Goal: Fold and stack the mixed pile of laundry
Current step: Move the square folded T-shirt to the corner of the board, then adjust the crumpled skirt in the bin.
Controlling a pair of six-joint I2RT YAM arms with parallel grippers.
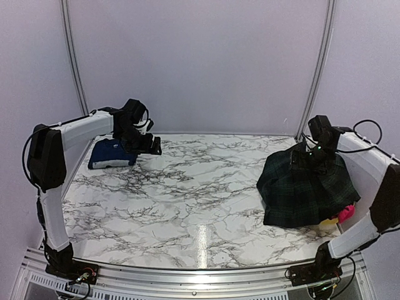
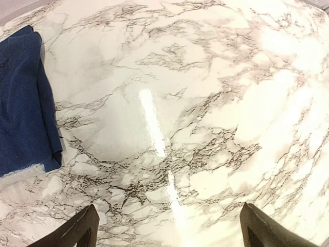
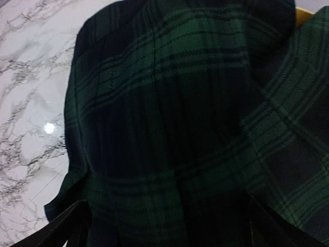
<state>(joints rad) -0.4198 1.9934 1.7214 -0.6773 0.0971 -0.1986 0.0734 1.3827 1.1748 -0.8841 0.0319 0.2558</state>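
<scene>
The mixed laundry pile is split in two. A folded navy-blue cloth (image 1: 111,154) lies at the far left of the marble table (image 1: 200,187). A dark green-and-navy plaid garment (image 1: 306,187) is heaped at the right, with a small pink piece (image 1: 345,214) peeking out at its near right edge. My left gripper (image 1: 147,145) hovers just right of the navy cloth (image 2: 23,103). In the left wrist view my left gripper (image 2: 169,236) is open over bare marble. My right gripper (image 1: 315,153) is at the top of the plaid heap. In the right wrist view my right gripper (image 3: 169,231) is open, fingers wide, and the plaid (image 3: 180,103) fills the view.
A bit of the yellow tub (image 1: 326,222) shows under the plaid's near right corner, and its rim (image 3: 308,9) shows behind the cloth. Pale walls and metal rails close in the table at the back and sides. Bare marble lies between the two cloth heaps.
</scene>
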